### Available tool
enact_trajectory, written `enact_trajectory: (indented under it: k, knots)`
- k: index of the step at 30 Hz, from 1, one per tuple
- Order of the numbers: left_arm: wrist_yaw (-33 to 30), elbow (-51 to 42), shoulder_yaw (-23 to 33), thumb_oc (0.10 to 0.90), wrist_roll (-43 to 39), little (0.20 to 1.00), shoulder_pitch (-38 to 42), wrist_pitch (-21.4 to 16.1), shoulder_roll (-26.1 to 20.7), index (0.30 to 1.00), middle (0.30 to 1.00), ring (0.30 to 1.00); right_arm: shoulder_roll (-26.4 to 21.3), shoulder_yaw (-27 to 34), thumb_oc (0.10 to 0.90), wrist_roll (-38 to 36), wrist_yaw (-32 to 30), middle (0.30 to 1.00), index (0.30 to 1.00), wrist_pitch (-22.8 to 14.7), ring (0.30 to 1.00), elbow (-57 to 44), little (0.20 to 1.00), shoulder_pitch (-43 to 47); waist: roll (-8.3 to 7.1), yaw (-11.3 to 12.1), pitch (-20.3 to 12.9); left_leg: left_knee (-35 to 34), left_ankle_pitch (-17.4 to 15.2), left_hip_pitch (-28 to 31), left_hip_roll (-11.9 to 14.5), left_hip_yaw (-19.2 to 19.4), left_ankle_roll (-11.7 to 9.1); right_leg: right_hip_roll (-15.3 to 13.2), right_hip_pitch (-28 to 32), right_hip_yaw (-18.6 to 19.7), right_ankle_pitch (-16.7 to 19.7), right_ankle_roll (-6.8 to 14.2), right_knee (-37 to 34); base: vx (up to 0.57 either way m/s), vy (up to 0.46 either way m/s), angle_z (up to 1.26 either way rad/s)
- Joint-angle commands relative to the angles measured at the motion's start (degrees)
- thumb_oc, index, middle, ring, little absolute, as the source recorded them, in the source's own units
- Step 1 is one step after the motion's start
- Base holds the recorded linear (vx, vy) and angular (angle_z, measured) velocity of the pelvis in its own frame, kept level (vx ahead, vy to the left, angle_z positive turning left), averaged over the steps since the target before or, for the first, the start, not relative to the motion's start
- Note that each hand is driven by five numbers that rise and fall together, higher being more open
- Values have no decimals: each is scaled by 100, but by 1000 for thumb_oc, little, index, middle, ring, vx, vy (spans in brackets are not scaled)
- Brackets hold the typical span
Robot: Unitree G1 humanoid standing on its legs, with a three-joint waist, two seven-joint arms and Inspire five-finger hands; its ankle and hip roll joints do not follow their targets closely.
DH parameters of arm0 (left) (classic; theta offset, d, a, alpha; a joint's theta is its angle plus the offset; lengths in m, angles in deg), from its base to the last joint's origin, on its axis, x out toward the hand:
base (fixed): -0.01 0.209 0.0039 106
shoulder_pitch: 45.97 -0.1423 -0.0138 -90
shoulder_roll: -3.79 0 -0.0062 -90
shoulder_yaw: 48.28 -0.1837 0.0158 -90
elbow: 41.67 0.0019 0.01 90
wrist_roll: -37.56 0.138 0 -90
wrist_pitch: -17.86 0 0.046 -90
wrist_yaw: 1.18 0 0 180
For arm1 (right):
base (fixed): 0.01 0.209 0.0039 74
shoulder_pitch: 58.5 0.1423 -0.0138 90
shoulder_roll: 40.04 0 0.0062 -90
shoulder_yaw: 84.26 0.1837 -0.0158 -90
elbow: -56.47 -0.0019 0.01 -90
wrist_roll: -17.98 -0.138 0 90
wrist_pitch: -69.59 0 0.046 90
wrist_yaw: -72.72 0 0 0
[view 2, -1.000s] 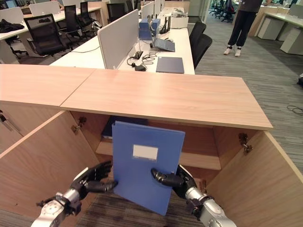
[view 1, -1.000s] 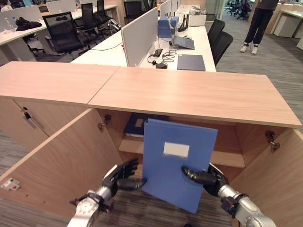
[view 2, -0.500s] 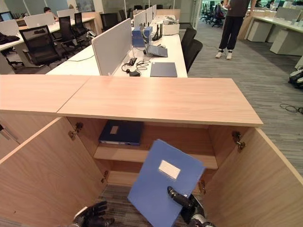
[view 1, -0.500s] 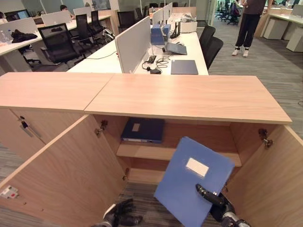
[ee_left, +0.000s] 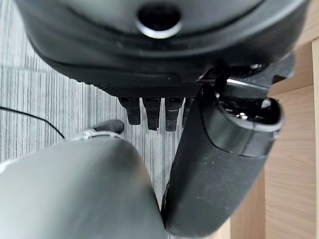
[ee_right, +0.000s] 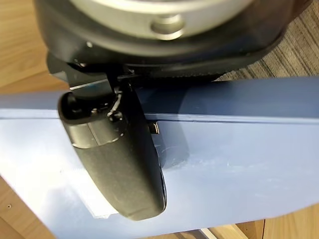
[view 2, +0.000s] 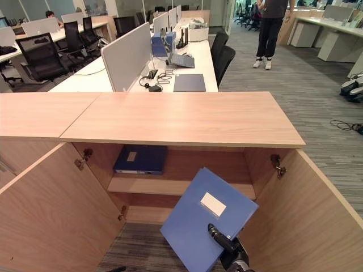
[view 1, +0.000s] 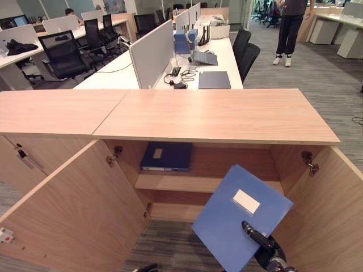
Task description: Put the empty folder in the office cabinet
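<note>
The light blue folder with a white label hangs tilted in front of the open office cabinet, by its lower right compartment. My right hand is shut on the folder's lower edge. Its thumb lies across the front face and its fingers are hidden behind. My left hand hangs low over the carpet, relaxed and holding nothing; a little of it shows at the lower edge of the left eye view.
Both cabinet doors stand wide open, left door and right door. A dark blue binder lies flat on the inner shelf. Behind are desks, office chairs and a standing person.
My left hand has let go of the folder and dropped to the bottom edge. The folder has tipped over to the right and sunk, held by my right hand alone. The camera has shifted too.
</note>
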Motion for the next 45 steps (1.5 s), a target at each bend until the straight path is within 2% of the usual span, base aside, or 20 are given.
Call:
enact_trajectory:
  k: [1,4,9,14,17,18,20,21,22,23,26,27,30,32,33,34,35,36,39,45]
  knots:
    - [-117,91,41,800,321,900,553,-135,-377,900,900,900,-93,424,400,-228,212,300,300,-435,300,-527,300,658,-404,24,698,1805,225,-577,-64,95,-23,-220,676,118,-1373,69,441,138,-11,19]
    - [-81,149,-39,800,474,900,471,-139,-319,900,900,900,-154,444,400,-156,195,300,300,-449,300,-552,300,670,-428,188,698,1283,144,-987,-168,18,110,-301,783,210,-1492,119,428,217,42,-9]
    - [-174,35,-208,800,596,900,482,-130,-266,900,900,900,-163,214,400,-114,109,300,300,-471,300,-360,300,826,-404,529,778,230,535,-1627,-229,-305,62,-216,1121,541,-1831,115,463,239,21,-21]
    - [-212,-415,-203,800,532,900,250,-96,-231,900,900,900,-198,46,400,177,36,300,300,-334,300,-70,300,932,-465,816,619,-39,747,-1803,-90,-26,38,-301,1740,994,-2249,162,416,404,67,-11]
    - [-163,-576,-238,800,591,900,132,-70,-223,900,900,900,-172,3,400,277,85,300,300,-240,300,44,300,927,-439,867,498,-175,863,-1650,-129,-9,57,-350,1861,1096,-2264,221,424,387,138,-72]
    - [-115,-632,-325,800,672,900,112,-69,-259,900,900,900,-179,-94,400,479,142,300,300,-115,300,217,300,961,-565,884,288,-34,903,-1581,-308,78,164,-668,1837,1248,-2096,487,557,403,194,-84]
    - [-115,-631,-325,800,672,900,111,-70,-263,900,900,900,-175,-96,400,480,144,300,300,-117,300,220,300,962,-583,890,279,-29,894,-1585,-321,92,169,-688,1832,1252,-2102,493,556,299,140,-96]
    - [-120,-605,-359,800,641,900,162,-67,-266,900,900,900,-172,-116,400,554,148,300,300,-89,300,358,300,1033,-655,867,221,49,767,-1533,-472,168,277,-846,1728,1336,-1740,650,732,193,86,-83]
    - [-121,-602,-358,800,641,900,165,-69,-267,900,900,900,-170,-116,400,554,150,300,300,-91,300,364,300,1038,-665,876,216,51,760,-1536,-479,183,281,-861,1722,1344,-1740,654,727,352,162,-54]
    - [-129,-652,-436,800,659,900,207,-76,-284,900,900,900,-166,-137,400,579,159,300,300,-101,300,390,300,1102,-713,859,183,35,596,-1418,-692,279,419,-965,1522,1455,-1259,799,1007,237,117,-34]
    - [-166,-804,-490,800,590,900,336,-61,-328,900,900,900,-168,-147,400,585,133,300,300,-127,300,416,300,1233,-673,831,259,-86,355,-1211,-922,362,611,-893,1045,1586,-471,1088,1866,225,119,-19]
    - [-254,-815,-616,800,702,900,-118,-322,-166,900,900,900,-110,-22,400,508,99,300,300,-263,300,508,300,1262,-656,934,346,-101,304,-1182,-963,313,685,-839,901,1486,-264,1191,2158,111,56,-2]
    - [-441,-514,-723,800,1084,900,-332,-284,-131,900,900,900,-12,94,400,272,-16,300,300,-426,300,483,300,1364,-527,1005,624,-197,156,-1005,-1032,217,827,-717,458,1036,198,1247,3017,111,25,26]
    - [-504,-445,-754,800,1233,900,-415,-290,-137,900,900,900,44,78,400,207,-26,300,300,-522,300,426,300,1321,-355,1008,703,-238,103,-897,-984,166,854,-562,212,918,176,1247,3276,149,68,61]
    - [-554,-411,-763,800,1244,900,-424,-329,-104,900,900,900,47,82,400,162,-60,300,300,-563,300,396,300,1315,-386,989,753,-282,7,-771,-1107,146,864,-730,119,721,19,1247,3285,223,93,41]
    - [-616,-331,-752,800,1205,900,-399,-348,-58,900,900,900,75,98,400,83,-100,300,300,-616,300,406,300,1315,-350,992,801,-321,-114,-592,-1149,168,822,-976,-158,206,-233,1146,2851,209,54,-1]
    - [-619,-325,-755,800,1205,900,-397,-352,-55,900,900,900,73,98,400,82,-101,300,300,-617,300,406,300,1314,-369,955,812,-311,-134,-581,-1177,135,818,-1005,-129,166,-279,1143,2872,289,6,-17]
    - [-646,-170,-774,800,1228,900,-385,-358,-22,900,900,900,77,93,400,62,-117,300,300,-610,300,431,300,1290,-277,958,832,-351,-240,-429,-1070,180,725,-1088,-378,-316,-878,943,2289,179,-37,-21]
    - [-657,-11,-865,800,1378,900,-366,-384,1,900,900,900,65,106,400,31,-117,300,300,-611,300,445,300,1282,-250,807,946,-341,-354,-268,-1067,12,648,-1063,-636,-378,-1043,881,1842,205,-89,15]
    - [-655,218,-764,800,1875,900,-307,-355,-132,900,900,900,51,158,400,82,-76,300,300,-627,300,263,300,1222,-296,605,1082,-321,-575,64,-943,-68,466,-1404,-868,-86,-438,1068,821,121,-121,38]
